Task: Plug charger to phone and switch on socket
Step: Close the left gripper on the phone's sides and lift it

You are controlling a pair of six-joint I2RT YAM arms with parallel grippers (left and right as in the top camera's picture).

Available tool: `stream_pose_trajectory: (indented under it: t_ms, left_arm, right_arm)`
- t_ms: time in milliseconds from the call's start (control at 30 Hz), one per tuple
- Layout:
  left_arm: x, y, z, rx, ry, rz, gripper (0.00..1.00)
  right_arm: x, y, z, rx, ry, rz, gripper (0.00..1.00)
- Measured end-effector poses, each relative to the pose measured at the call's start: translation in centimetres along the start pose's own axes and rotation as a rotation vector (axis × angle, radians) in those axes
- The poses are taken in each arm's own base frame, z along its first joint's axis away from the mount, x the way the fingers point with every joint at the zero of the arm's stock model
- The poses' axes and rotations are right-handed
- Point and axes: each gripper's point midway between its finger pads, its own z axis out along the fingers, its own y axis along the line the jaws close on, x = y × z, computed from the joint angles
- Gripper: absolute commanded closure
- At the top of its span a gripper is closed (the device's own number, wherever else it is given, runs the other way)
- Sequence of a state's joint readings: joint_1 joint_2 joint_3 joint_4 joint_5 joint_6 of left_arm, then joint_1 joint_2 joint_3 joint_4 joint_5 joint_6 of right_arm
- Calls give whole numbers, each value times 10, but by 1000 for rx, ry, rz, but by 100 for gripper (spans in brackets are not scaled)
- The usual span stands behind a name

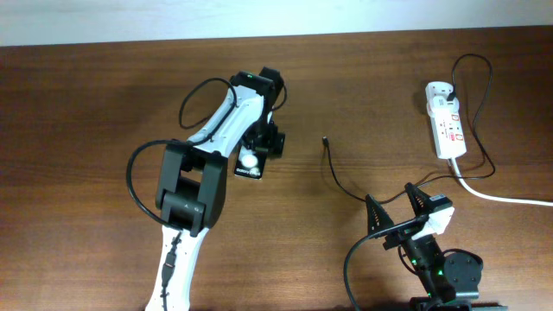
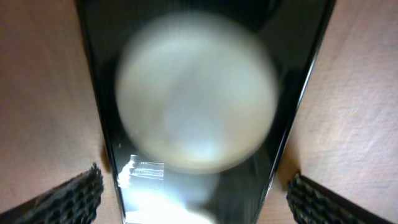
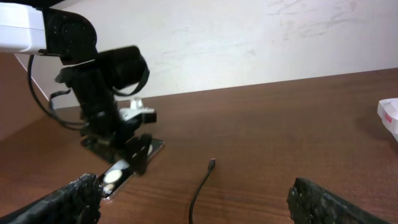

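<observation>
The phone lies flat on the table, black, with a white round blob and small lettering at its near end. My left gripper is down over it, open, one finger on each side; in the left wrist view wood shows between the fingers and the phone. The charger cable's tip lies free on the wood to the phone's right, and it also shows in the right wrist view. My right gripper is open and empty, near the cable's middle stretch. The socket lies at the far right.
A thick white cord runs from the socket's near end off the right edge. The thin black cable loops around the socket. The left arm stretches across the table's left middle. A pale wall stands behind the table.
</observation>
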State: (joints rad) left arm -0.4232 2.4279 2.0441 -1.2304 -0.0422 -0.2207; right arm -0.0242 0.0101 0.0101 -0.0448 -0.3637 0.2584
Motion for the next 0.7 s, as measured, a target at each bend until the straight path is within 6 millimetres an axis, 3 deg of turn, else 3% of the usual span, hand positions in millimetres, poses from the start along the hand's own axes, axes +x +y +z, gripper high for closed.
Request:
stream_pose_trajectory:
  t_ms: [67,100,200,333,700]
  left_arm:
    - [-18,-2,-1,7,-72,-4,4]
    - [-18,-2,0,7,-71,-4,5]
    - [-9,-6,2,15,-20,5,9]
    - [8,-21,3,44,41,29,7]
    - [7,-24,3,57,42,-32,7]
  right_arm:
    - [0,0,0,0,0,0,1]
    - [0,0,0,0,0,0,1]
    - [0,0,0,0,0,0,1]
    - [0,0,0,0,0,0,1]
    - [0,0,0,0,0,0,1]
